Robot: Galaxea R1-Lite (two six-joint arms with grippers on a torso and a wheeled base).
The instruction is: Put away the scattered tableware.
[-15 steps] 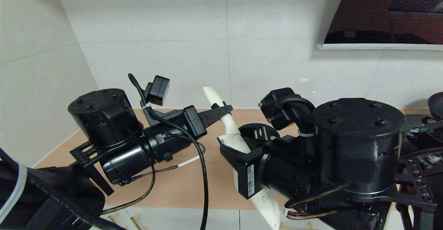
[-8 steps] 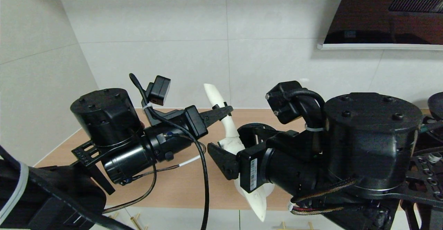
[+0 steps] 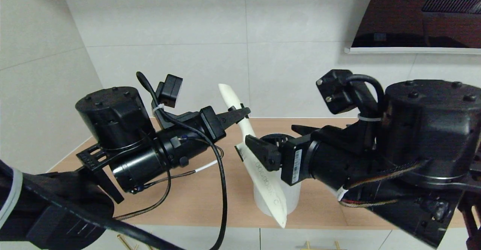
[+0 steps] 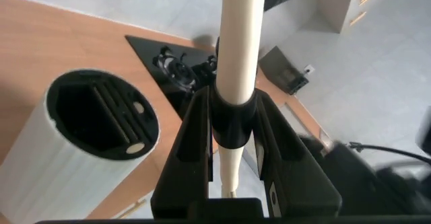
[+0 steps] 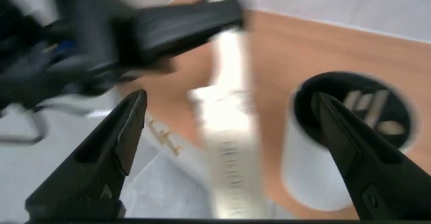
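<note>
Knife: white and long, pinched by its handle in the left gripper. The handle end sticks up past the jaws and the perforated blade slants down and away below them.
Left jaws: pressed together on the handle, gripping a narrow stretch of it.
Right gripper: jaws spread wide with nothing in them. The blade lies in the gap between the fingers, and I cannot tell whether the nearer finger touches it.
Holder: a white ribbed cylinder with a black slotted insert, standing on the wooden counter. It is below the right jaws and just behind the blade's lower end.
Step in hand: as I read it, getting the blade into the holder's mouth.
Risk, pivot: the grip is high on a long tool, so a nudge from a right finger could swing the blade off line.
Risk, rim: the blade tip hangs beside the holder rather than over its opening. Lowering from here would likely strike the wall or rim and tip the holder.
Risk, slots: the insert's dividers could catch the broad blade and force the handle to slip in the jaws.
</note>
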